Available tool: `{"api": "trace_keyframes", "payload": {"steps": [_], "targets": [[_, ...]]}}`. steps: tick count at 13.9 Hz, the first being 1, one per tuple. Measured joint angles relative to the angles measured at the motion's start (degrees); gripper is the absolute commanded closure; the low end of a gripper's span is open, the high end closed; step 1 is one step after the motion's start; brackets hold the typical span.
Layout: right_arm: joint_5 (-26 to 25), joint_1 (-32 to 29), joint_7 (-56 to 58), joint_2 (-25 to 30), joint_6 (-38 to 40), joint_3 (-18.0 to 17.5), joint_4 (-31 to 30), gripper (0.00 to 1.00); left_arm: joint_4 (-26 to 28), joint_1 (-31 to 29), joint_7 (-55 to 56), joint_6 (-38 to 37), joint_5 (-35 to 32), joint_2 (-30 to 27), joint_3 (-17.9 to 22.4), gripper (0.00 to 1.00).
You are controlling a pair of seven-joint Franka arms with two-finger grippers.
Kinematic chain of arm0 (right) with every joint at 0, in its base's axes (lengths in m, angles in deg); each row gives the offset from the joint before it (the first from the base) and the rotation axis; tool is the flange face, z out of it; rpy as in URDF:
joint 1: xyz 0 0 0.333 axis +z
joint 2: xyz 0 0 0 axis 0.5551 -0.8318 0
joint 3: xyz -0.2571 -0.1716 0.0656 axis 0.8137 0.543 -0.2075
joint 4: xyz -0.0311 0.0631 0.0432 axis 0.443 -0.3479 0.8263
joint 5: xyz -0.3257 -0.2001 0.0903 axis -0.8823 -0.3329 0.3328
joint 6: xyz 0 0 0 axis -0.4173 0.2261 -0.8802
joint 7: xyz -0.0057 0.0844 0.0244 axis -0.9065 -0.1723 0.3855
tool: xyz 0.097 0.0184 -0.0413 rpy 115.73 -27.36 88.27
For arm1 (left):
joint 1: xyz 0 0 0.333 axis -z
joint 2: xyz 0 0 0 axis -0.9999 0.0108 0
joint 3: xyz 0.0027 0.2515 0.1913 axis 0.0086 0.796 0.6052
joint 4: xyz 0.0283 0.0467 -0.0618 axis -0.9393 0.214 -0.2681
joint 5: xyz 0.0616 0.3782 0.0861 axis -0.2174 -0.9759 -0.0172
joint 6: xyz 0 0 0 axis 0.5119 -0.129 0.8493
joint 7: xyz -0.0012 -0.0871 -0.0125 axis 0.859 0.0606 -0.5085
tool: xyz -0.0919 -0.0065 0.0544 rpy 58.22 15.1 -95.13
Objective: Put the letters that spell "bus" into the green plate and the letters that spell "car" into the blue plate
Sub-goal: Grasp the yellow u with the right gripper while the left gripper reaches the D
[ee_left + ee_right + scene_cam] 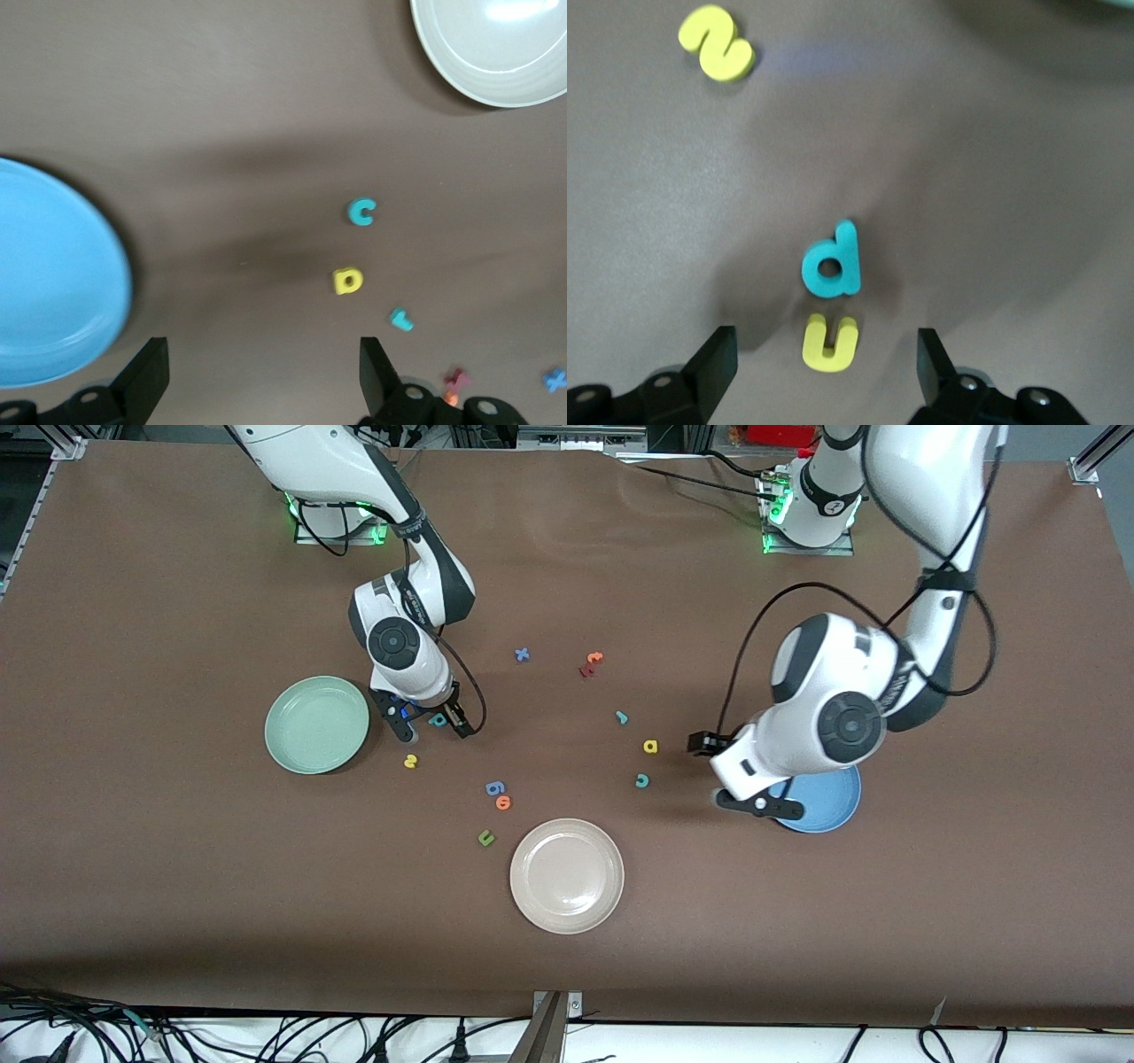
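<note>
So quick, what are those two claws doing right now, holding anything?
Left gripper: open, empty, over the table beside the blue plate.
Right gripper: open, empty, over the teal "b" and yellow "u".

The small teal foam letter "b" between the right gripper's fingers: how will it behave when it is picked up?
The small teal foam letter "b" looks thin and flat, so it is probably very light and unlikely to roll. It lies beside the small yellow foam letter "u", so the open right gripper might nudge both.
</note>
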Motion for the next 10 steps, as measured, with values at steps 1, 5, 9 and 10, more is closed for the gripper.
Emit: {"api": "trace_keyframes", "payload": {"steps": [1,5,9,10], "targets": [[0.01,0.19,-0.13,-0.11,-0.07,-0.01,0.0,0.19,0.07,0.89,1.71,0.93,0.19,1.05,-0.01,0.09],[0.02,0.27,-0.23,-0.32,-0.11,-0.01,0.0,0.34,4.22,4.51,8.24,8.11,0.22,2.32,-0.05,0.09],[0.02,0.27,-0.21,-0.28,-0.48,-0.01,0.23,0.59,12.28,7.99,11.95,19.84,0.22,2.42,-0.04,0.09],[0.02,0.28,-0.2,-0.26,-0.56,-0.01,0.33,0.64,14.34,8.45,12.35,22.57,0.22,2.5,-0.05,0.09]]}}
